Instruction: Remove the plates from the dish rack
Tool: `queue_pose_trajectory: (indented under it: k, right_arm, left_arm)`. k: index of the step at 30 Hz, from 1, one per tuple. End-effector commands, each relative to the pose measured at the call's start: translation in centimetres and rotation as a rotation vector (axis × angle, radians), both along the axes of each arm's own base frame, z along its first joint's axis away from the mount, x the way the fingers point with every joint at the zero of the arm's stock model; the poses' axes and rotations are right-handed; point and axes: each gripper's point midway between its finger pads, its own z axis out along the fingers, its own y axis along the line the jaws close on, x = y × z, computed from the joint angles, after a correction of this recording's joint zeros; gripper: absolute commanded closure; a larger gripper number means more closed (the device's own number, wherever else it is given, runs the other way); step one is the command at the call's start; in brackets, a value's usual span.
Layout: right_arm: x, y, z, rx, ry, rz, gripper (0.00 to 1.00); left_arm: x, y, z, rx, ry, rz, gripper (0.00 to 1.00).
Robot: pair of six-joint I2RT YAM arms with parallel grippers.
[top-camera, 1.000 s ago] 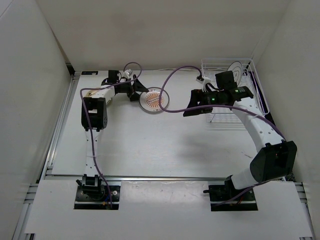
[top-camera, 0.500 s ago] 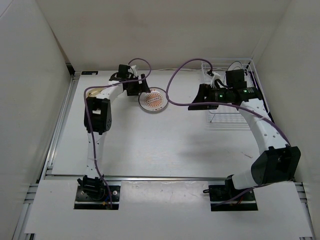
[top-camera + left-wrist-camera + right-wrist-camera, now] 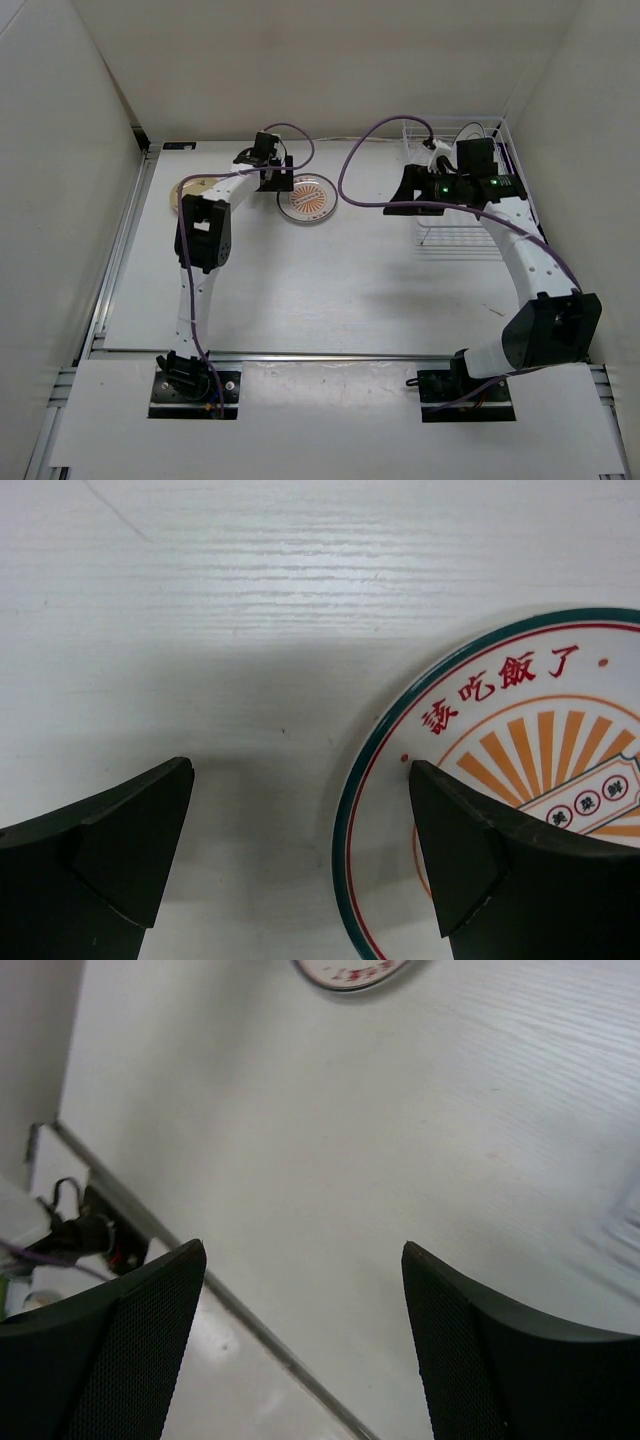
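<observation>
The left fingers (image 3: 110, 860) are spread wide and hold nothing. They hang low over the white wood-grain tabletop (image 3: 250, 600). The right-hand one of the pair overlaps the left rim of a round white plate with a green-and-red edge, orange rays and red characters (image 3: 520, 770). That plate lies flat, pattern up, at the far middle of the tabletop. The other finger is over bare tabletop beside it.

The right fingers (image 3: 120, 1350) are also apart and empty, above bare tabletop, with the patterned plate's edge just showing at the top of the wrist view. From above, they are just left of the rectangular white wire-grid dish rack (image 3: 455, 238), which stands in the far right corner.

At the rack's back, partly hidden by the right arm, is what looks like a white plate with grey rings (image 3: 470, 134) standing on edge. A small round tan plate (image 3: 190, 186) lies flat at the far left, touching nothing else, half covered by the left arm.
</observation>
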Motion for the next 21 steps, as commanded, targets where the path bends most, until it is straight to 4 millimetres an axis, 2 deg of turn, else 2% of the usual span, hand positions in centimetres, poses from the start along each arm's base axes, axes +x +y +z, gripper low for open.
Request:
queue_pose_trajectory:
  k: [1, 2, 5, 7, 10, 12, 13, 14, 15, 16, 17, 18, 20, 21]
  right_arm:
    - [3.2, -3.0, 0.9, -0.137, -0.128, -0.148, 0.17]
    - [4.0, -3.6, 1.0, -0.172, -0.147, -0.174, 0.17]
    - [5.9, -5.5, 1.3, -0.271, -0.195, -0.254, 0.16]
    - [6.4, -6.2, 1.6, -0.308, -0.225, -0.271, 0.12]
    - [7.9, -8.0, 2.1, -0.384, -0.256, -0.361, 0.09]
    - [9.6, -9.7, 2.9, -0.436, -0.299, -0.435, 0.07]
    - [10.5, -10.9, 2.3, -0.493, -0.289, -0.485, 0.07]
    - [11.6, -11.7, 3.4, -0.5, -0.319, -0.525, 0.07]
    - [12.3, -12.8, 3.6, -0.528, -0.326, -0.549, 0.07]
    - [13.4, -13.2, 2.6, -0.568, -0.314, -0.55, 0.07]
    - [14.4, -14.2, 3.6, -0.59, -0.338, -0.578, 0.07]
    - [15.2, -15.6, 3.7, -0.635, -0.348, -0.62, 0.09]
    - [17.0, -16.9, 2.4, -0.697, -0.34, -0.627, 0.1]
    - [18.5, -16.8, 2.2, -0.706, -0.351, -0.619, 0.1]
  left_arm:
    - [-0.6, 1.6, 5.5, 0.066, -0.068, 0.043, 0.0]
    - [-0.5, 1.6, 6.8, 0.06, -0.088, 0.044, 0.0]
    - [-0.5, 1.8, 8.4, 0.059, -0.118, 0.053, 0.0]
    - [-0.4, 2.0, 8.5, 0.074, -0.121, 0.055, 0.0]
    - [-0.8, 2.3, 10.0, 0.074, -0.143, 0.062, 0.0]
    - [-0.9, 2.3, 12.7, 0.06, -0.188, 0.065, 0.0]
    - [-1.3, 2.0, 13.2, 0.045, -0.191, 0.038, 0.0]
    - [-1.6, 1.7, 14.0, 0.039, -0.199, 0.007, 0.0]
    - [-2.1, 1.1, 16.4, 0.014, -0.238, -0.037, 0.0]
    - [-2.7, 0.4, 17.3, -0.007, -0.245, -0.097, 0.0]
    - [-3.9, -1.1, 17.5, -0.051, -0.233, -0.211, 0.0]
    - [-5.5, -1.7, 19.9, -0.083, -0.258, -0.266, 0.0]
    - [-8.3, -3.5, 20.9, -0.168, -0.237, -0.396, 0.0]
    - [-10.0, -3.7, 23.3, -0.19, -0.27, -0.433, 0.0]
